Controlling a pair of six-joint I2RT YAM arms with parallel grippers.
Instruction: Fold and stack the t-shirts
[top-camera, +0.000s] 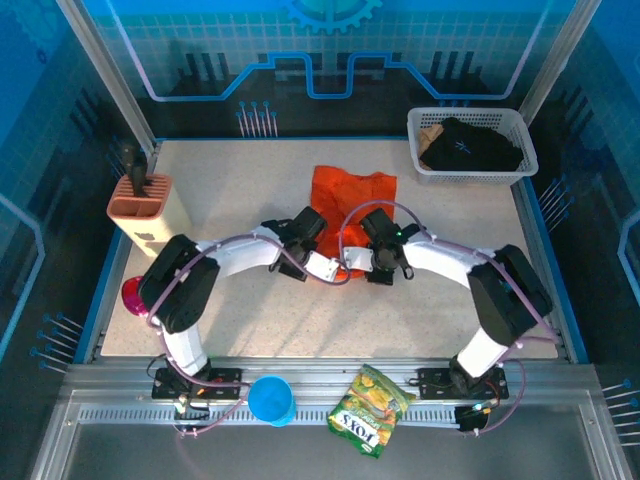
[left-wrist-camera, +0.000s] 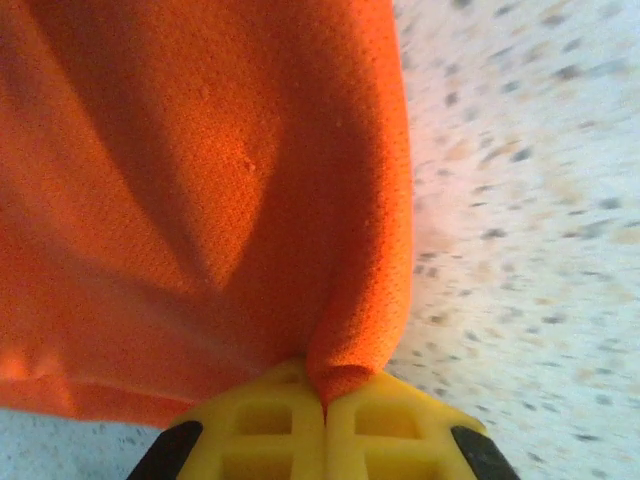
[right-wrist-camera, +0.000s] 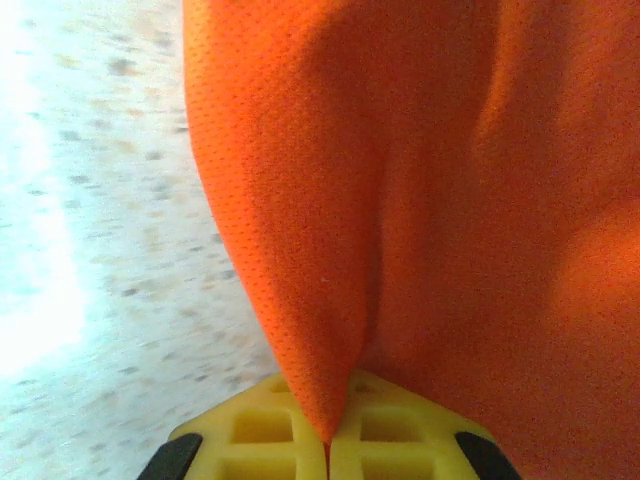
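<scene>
The orange t-shirt (top-camera: 352, 190) lies bunched on the speckled table, a little behind both grippers. My left gripper (top-camera: 309, 228) is shut on its near left edge; in the left wrist view a fold of orange cloth (left-wrist-camera: 345, 375) is pinched between the yellow fingers (left-wrist-camera: 270, 420). My right gripper (top-camera: 376, 226) is shut on the near right edge, and the right wrist view has the orange cloth (right-wrist-camera: 320, 400) caught between its yellow fingers (right-wrist-camera: 390, 440). A black t-shirt (top-camera: 468, 146) with a small pale mark rests in the white basket (top-camera: 425, 170) at the back right.
A tan knife block (top-camera: 143, 205) stands at the left, with a magenta object (top-camera: 134, 296) near the left arm. On the front rail sit a blue cup (top-camera: 271, 400) and a green-yellow snack bag (top-camera: 370, 410). Blue enclosure walls surround the table.
</scene>
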